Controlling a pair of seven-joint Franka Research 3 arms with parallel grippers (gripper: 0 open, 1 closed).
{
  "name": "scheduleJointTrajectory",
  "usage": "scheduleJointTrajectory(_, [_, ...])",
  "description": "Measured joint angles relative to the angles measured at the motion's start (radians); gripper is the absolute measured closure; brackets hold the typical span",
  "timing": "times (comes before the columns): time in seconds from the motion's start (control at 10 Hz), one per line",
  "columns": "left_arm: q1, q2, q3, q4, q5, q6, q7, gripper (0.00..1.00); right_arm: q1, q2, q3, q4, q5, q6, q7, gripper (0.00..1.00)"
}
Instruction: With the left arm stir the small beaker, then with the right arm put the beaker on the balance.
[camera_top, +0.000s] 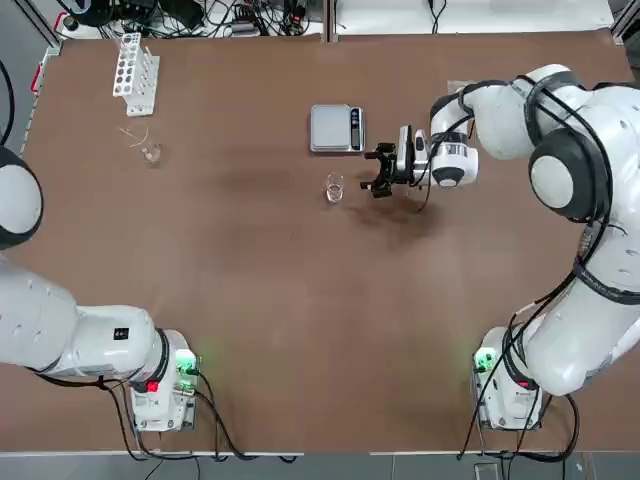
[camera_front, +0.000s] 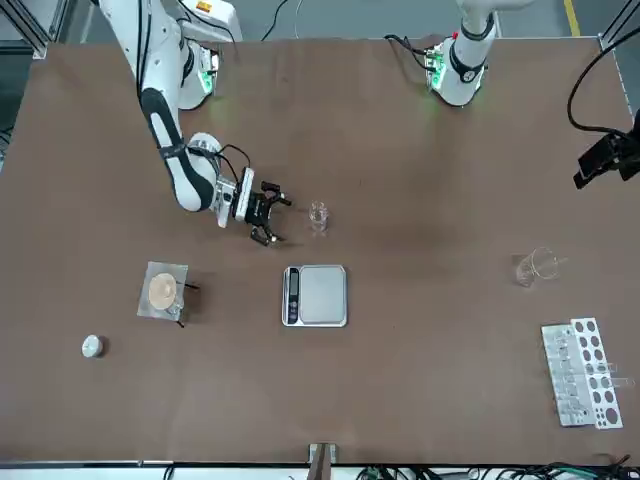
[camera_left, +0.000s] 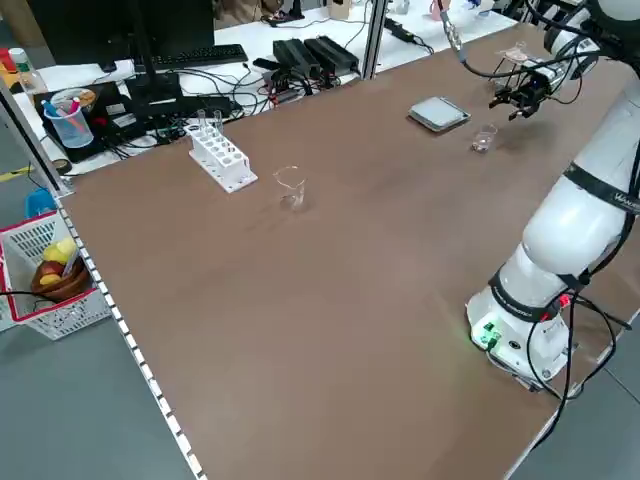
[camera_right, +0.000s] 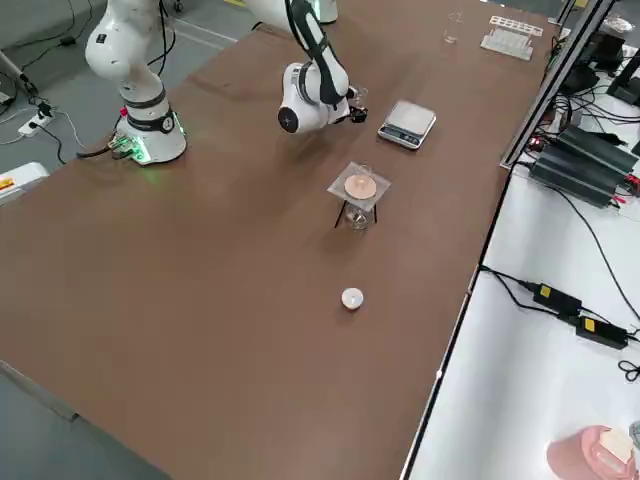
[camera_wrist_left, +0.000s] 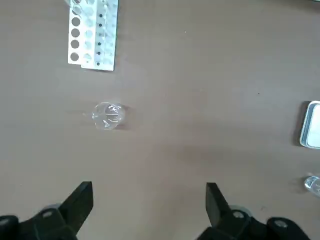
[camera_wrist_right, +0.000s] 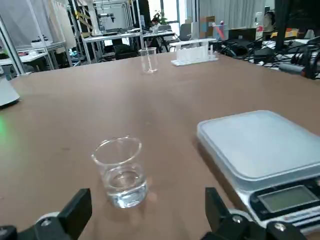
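small beaker (camera_wrist_right: 122, 175), clear, upright, partly filled

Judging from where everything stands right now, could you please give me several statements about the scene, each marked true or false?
1. The small beaker holds clear liquid. True.
2. The small beaker sits on the balance. False: it stands on the table beside it.
3. The right end effector is open near the small beaker. True.
4. The left end effector is gripping the glass with the thin rod. False: it is open and holds nothing.
5. The white rack lies on the table. True.
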Motion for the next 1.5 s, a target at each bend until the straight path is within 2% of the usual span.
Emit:
scheduleJointTrajectory(0.6, [0.0,0.0,0.0,0.0,0.0,0.029,0.0,0.0,0.06,0.058,0.0,0.005,0.059,-0.021,-0.035,0.0])
scheduleJointTrajectory(1.0, [-0.002,0.0,-0.002,0.0,0.0,0.034,0.001,0.01,0.12,0.086,-0.001,0.039,0.114,-0.024,-0.037,0.0])
scheduleJointTrajectory(1.5, [-0.004,0.0,-0.003,0.0,0.0,0.035,0.001,0.0,0.139,0.097,-0.003,0.052,0.117,-0.024,-0.038,0.0])
